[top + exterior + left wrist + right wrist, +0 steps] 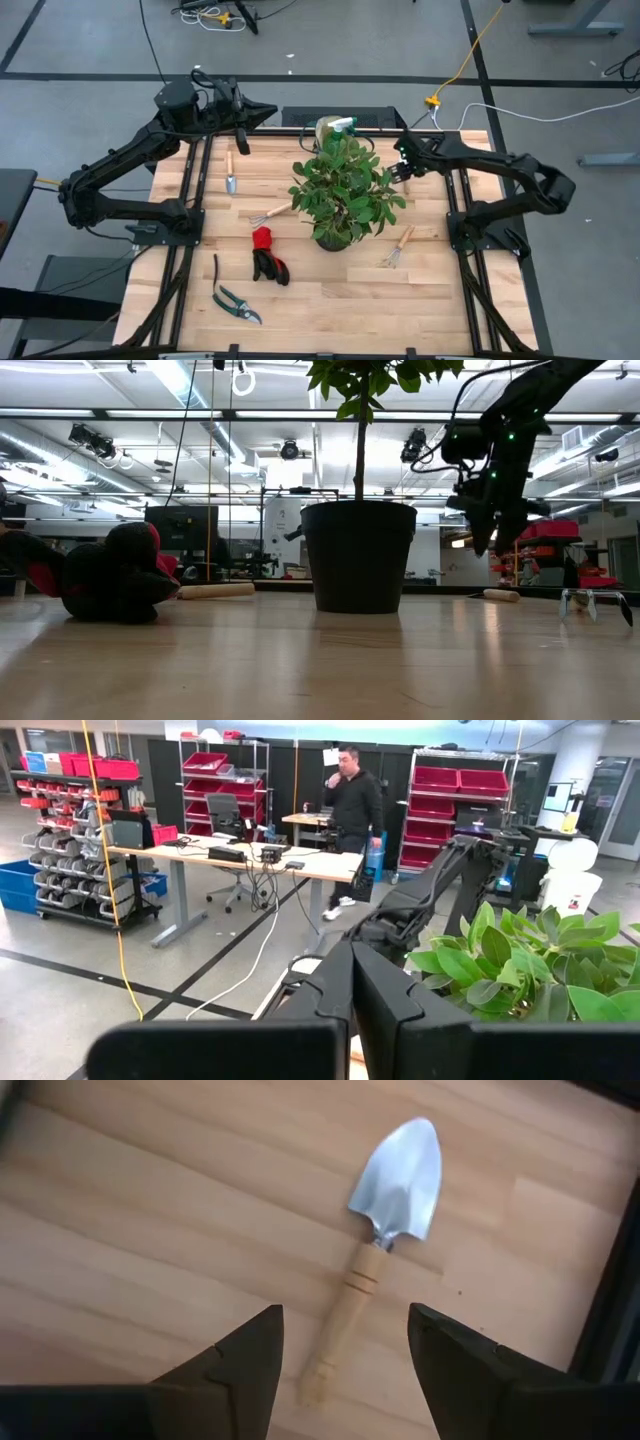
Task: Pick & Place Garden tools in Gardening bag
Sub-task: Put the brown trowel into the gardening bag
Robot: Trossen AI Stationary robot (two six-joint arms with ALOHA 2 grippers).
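While flat, trowel (385, 1230) lies diagonally, blade uppermost.

**Around the workbench**

A leafy potted plant (342, 195) stands mid-table (330, 310) in a dark pot (358, 555). A yellow cable (470, 55) trails over the grey floor. Beyond, a person (350, 815) stands by a desk (235, 860), between shelves of red bins (455, 780).

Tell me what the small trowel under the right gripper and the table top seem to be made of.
Silver-bladed trowel: the blade looks like polished metal, bright with a soft sheen; the pale turned handle with ring grooves looks like unfinished or lightly sealed wood. Light plank table top: apparently wood, with visible grain and joined strips, matte. Open right gripper hangs above the handle.
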